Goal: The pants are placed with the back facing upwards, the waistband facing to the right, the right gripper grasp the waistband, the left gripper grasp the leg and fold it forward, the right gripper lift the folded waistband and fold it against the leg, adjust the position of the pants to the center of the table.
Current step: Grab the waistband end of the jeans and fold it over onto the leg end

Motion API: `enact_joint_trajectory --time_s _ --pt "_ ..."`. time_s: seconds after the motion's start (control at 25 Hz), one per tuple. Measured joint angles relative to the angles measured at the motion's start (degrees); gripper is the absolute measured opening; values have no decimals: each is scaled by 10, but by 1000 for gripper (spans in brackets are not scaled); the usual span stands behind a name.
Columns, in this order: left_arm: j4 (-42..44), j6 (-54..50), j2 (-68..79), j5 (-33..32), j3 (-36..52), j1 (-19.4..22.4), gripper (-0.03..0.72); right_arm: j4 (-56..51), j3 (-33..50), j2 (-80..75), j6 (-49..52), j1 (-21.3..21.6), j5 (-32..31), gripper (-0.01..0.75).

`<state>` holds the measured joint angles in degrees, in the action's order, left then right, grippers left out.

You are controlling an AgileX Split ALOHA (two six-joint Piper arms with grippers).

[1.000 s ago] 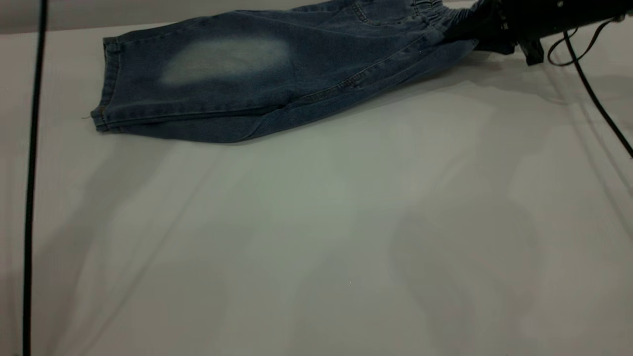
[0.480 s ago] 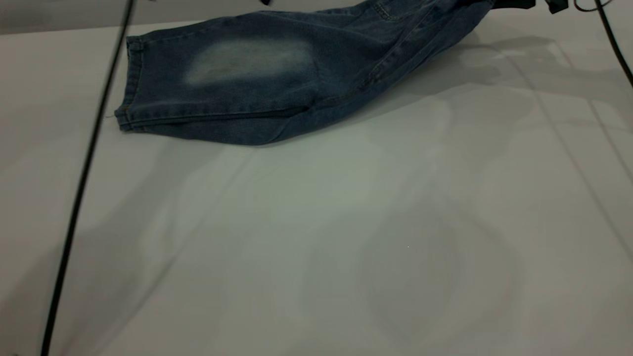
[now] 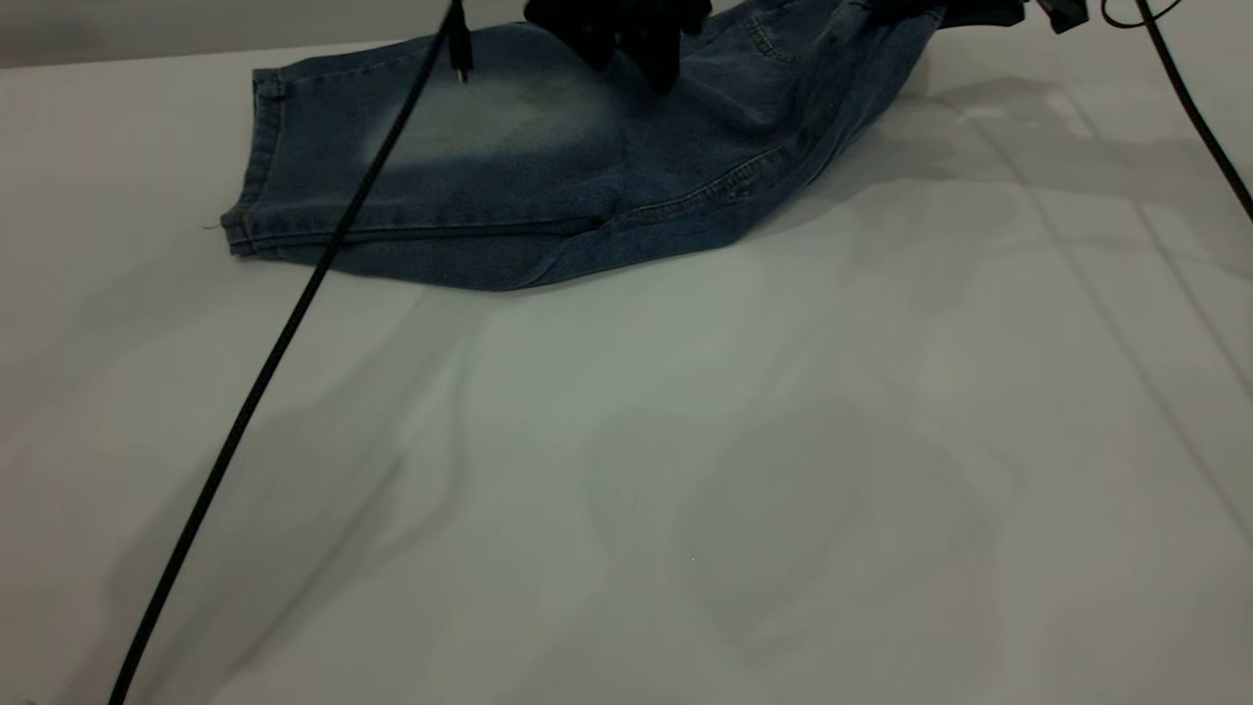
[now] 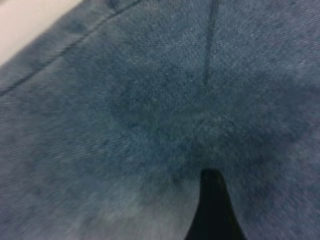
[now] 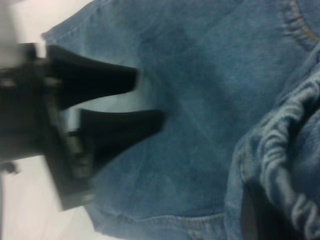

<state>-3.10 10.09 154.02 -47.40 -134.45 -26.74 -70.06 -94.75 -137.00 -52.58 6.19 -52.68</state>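
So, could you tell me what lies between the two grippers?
Only denim of the pants, seen in the right wrist view between the left gripper and the held waistband.

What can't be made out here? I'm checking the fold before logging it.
- The right gripper: in the exterior view, mostly cut off by the top edge.
- The waistband: seen only in the right wrist view, running past the frame edge.
- The leg with the print: shows in no view; the pants show only plain faded denim.
- The left gripper: open, but no view settles whether it touches the denim.
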Motion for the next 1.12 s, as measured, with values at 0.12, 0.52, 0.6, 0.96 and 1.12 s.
enact_joint_trajectory --time_s 0.12,0.52,0.6,0.96,1.12 --pt "3 1 15 -4 0 -1 464 0 0 -1 2 -1 -1 60" --pt "3 3 19 1 0 -2 464 -10 0 48 4 -7 -31 60" --pt "3 3 19 1 0 -2 464 -9 0 64 4 -11 -36 60" --pt "1 3 18 -6 0 -2 464 -1 0 79 2 -52 -66 60" --pt "25 3 9 -49 -4 -2 464 -1 0 79 2 -52 -66 60"
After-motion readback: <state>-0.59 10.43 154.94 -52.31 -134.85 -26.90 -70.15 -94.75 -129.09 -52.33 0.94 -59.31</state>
